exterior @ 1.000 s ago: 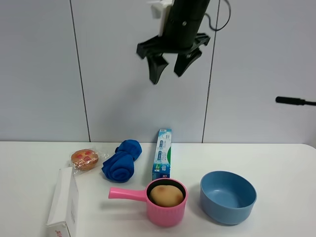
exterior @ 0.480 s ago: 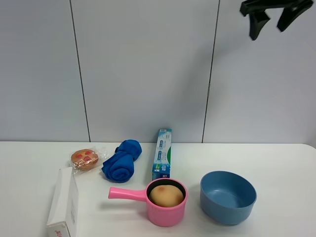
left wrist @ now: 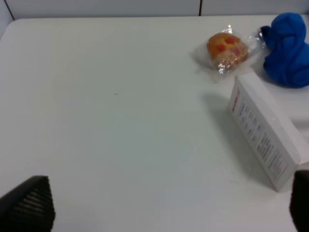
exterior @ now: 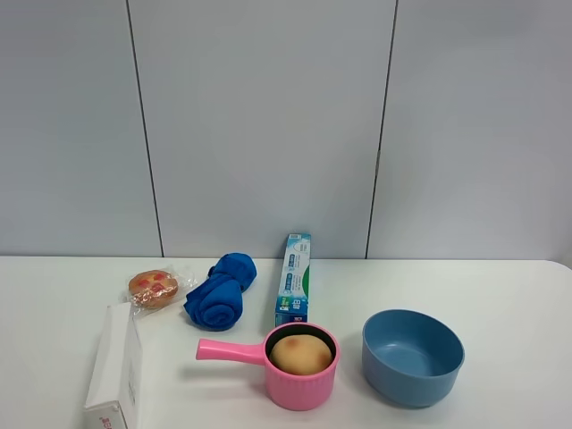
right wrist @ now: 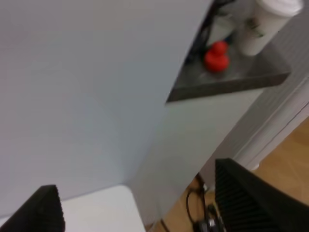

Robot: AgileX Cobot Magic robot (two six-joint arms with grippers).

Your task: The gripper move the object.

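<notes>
A bread bun lies inside the pink pot [exterior: 299, 394], which stands on the tabletop [exterior: 518, 295] near the blue bowl [exterior: 413, 357] but apart from it. Behind the pot are a bun [exterior: 154, 288], a blue cloth [exterior: 220, 291] and a carton [exterior: 294, 279]; a white box [exterior: 114, 368] stands at the left. None of these has shifted over the last second. The black gripper, seen a second ago at top centre of the high view and half a second ago in its top right corner, is now out of that view. The right gripper [right wrist: 145, 205] shows in its wrist view only: jaws part open, nothing between them, facing a wall and a shelf. The left gripper [left wrist: 164, 208] is over bare tabletop, jaws wide apart and likewise empty, with the white box just beside one fingertip [left wrist: 301, 203].
</notes>
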